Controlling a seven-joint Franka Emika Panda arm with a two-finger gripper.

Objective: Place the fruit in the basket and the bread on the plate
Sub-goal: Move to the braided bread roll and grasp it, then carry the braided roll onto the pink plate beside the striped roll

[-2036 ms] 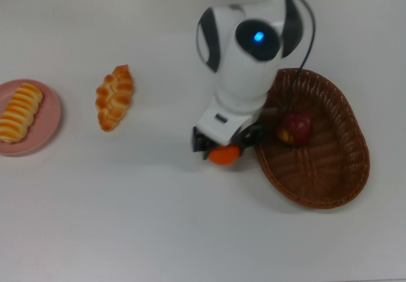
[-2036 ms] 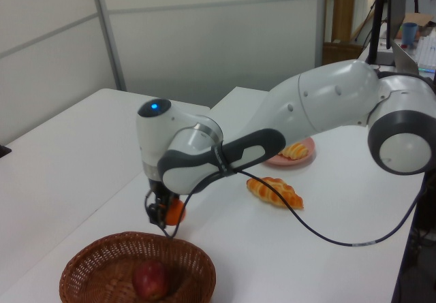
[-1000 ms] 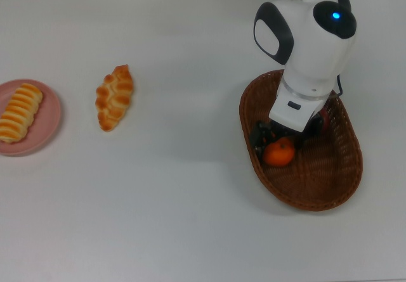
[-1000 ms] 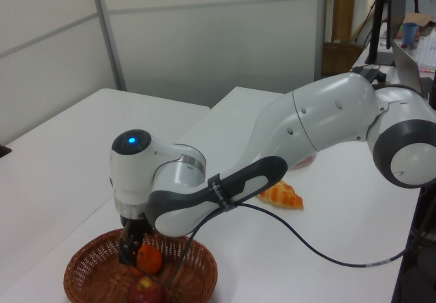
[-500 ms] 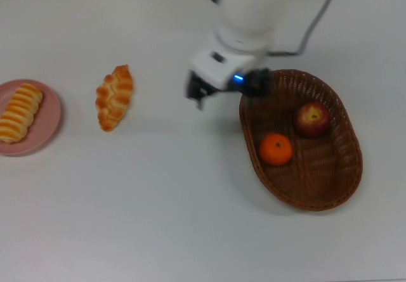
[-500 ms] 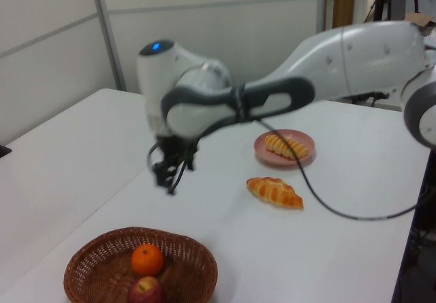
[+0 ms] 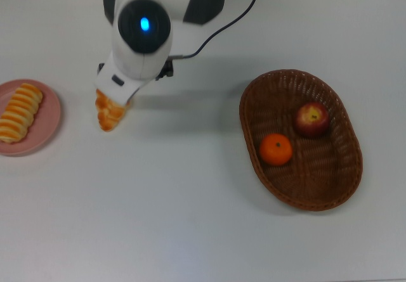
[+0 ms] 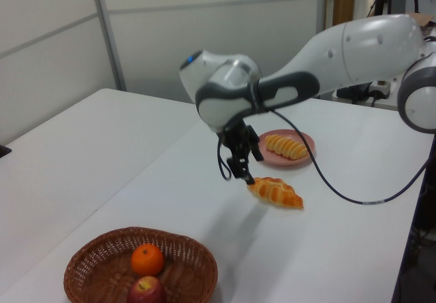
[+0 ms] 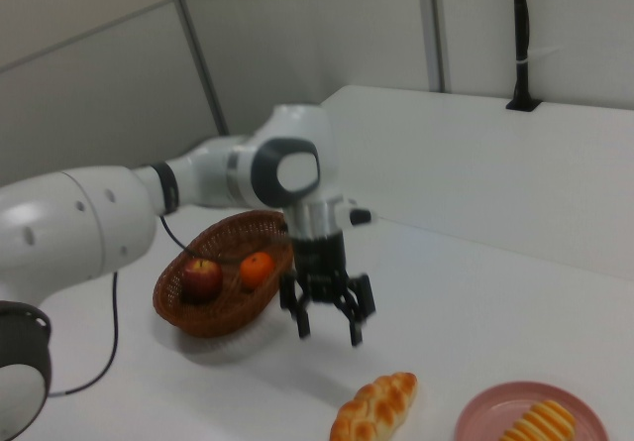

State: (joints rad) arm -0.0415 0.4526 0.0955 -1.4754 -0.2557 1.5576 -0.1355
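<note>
The red apple (image 7: 311, 118) and the orange mandarin (image 7: 276, 149) lie in the dark wicker basket (image 7: 342, 180) at the top view's right. On the pink plate (image 7: 54, 114) at the top view's left rests the ridged roll (image 7: 19, 112). Between them on the table lies the twisted croissant (image 7: 109, 114), half covered by the arm's wrist in the top view. My gripper (image 9: 329, 327) hangs open well above the table, over the croissant (image 9: 374, 408), with nothing between its fingers. In the left view the gripper (image 8: 242, 170) is at the croissant's (image 8: 276, 192) left end.
The arm's black cable (image 8: 327, 187) loops above the table beside the croissant in the left view. A grey partition wall (image 8: 204, 37) stands behind the white table (image 7: 190, 218).
The gripper carried the mandarin into the basket and let it go beside the apple. It then swung across the table to the croissant, empty and open.
</note>
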